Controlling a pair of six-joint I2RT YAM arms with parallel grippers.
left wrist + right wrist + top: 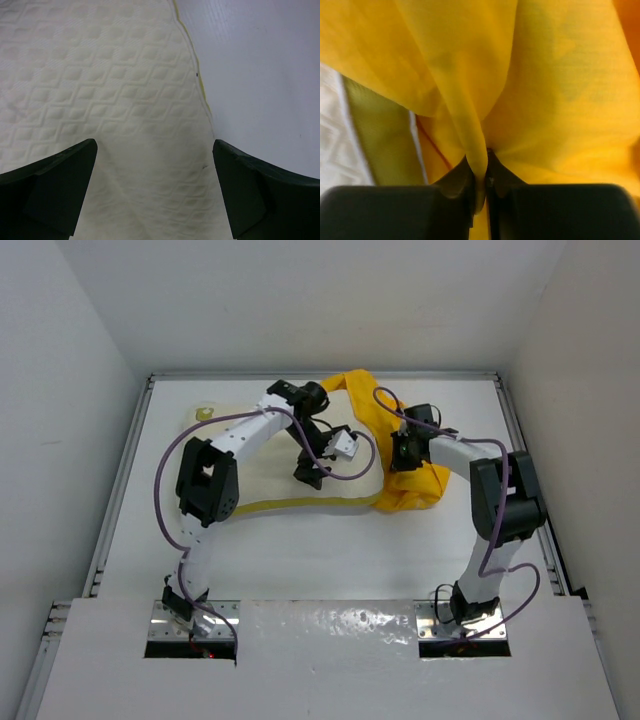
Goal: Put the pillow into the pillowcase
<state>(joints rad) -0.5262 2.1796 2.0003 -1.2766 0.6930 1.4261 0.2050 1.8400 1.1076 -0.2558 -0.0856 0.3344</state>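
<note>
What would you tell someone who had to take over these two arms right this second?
Left gripper: open over the pillow, nothing between its fingers; whether it touches the fabric is unclear.
Right gripper: shut on a fold of the pillowcase.
The pillow lies flat on the table; the pillowcase is bunched along its right end.
Done: pillowcase grasped.
Left: nearly everything. The pillow's top is bare, so the case must be opened and the pillow worked inside.

Free passage lay over the bare table [330, 560] at six o'clock from the pillow [268, 482]. At three o'clock the bunched pillowcase [415, 495], pinched by the right gripper [405, 453], barred the way.
</note>
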